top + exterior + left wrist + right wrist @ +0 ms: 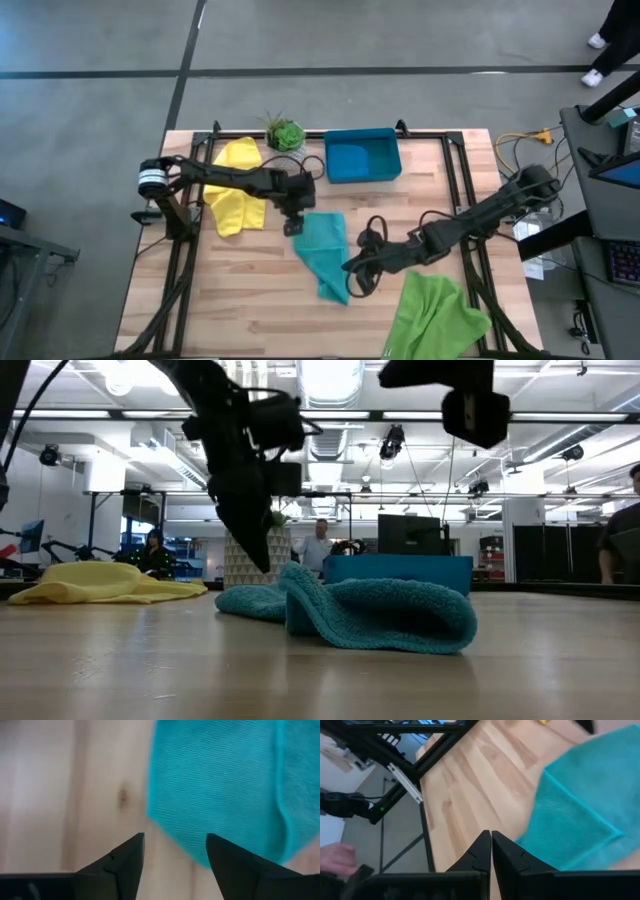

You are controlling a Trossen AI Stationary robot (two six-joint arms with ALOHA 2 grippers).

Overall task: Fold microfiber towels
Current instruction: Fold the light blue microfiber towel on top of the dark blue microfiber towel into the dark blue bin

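high view: teal towel (325,253) lies mid-desk, doubled over into a crooked strip running from the centre toward the near edge. left claw (292,226) hangs just off its far-left corner. right claw (352,268) sits at the towel's right edge, lower down the strip. yellow towel (238,185) is bunched at far left under the left arm. light green towel (435,318) is spread at near right, partly off the desk (250,300) edge. blue tray (362,156) at far centre, small plant (285,133) beside it. no blue towel made out.

low view: teal towel (370,610) shows a rolled fold with a fat rounded edge, not flat. one arm's claw (255,550) tapers down to just above its far end; going by the high view, i take it for the left. yellow towel (100,584) heaped at left. people stand in the room behind.

left wrist view: claw fingers (125,862) stand spread with nothing between them; teal cloth (225,790) just ahead, bare wood under the gap.

right wrist view: claw fingers (482,852) pressed together, gripping nothing; teal towel's (580,815) folded corner lies just beside the tips.

judgement: first fold of the teal towel looks laid, both claws free of it. next move calls for regripping an end or corner, and squaring the skewed fold before doubling again.
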